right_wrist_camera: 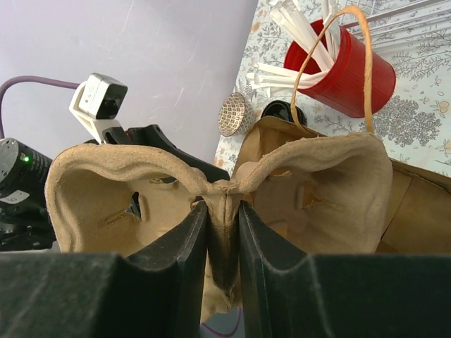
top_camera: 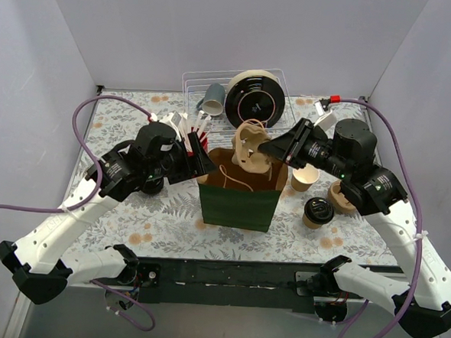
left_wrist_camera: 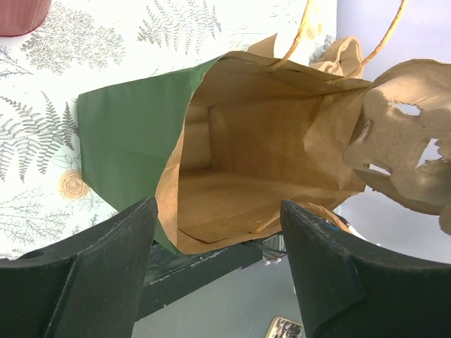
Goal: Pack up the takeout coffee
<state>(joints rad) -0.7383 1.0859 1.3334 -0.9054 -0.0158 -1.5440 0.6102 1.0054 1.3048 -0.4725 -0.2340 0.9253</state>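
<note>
Cup carrier (top_camera: 251, 149) of moulded pulp hangs above the mouth of the green paper bag (top_camera: 239, 204), tilted on edge, and the right fingers (right_wrist_camera: 190, 253) are clamped on its central ridge. The bag stands upright at the middle of the bench (top_camera: 121, 117), close to the near edge, with its top spread and its twine handles up. The carrier's lower lobes sit at the bag's far rim. The left fingers (left_wrist_camera: 91, 274) are spread wide and grip nothing. They sit at the bag's left rim, and the wrist view looks straight into the brown interior.

Just behind the left fingers a red cup (top_camera: 201, 142) of white straws (top_camera: 184, 124) crowds the bag's far-left side. To the right of the bag are an open paper cup (top_camera: 304, 178), a black-lidded cup (top_camera: 317, 213) and another brown cup (top_camera: 340, 197), which is partly under the right arm. Along the far edge a wire rack (top_camera: 192, 83) holds a grey mug (top_camera: 212, 99) and a large round black plate.

Walls close in the left, far and right edges. Bare bench shows toward the left edge and along the near edge on both sides of the bag.
</note>
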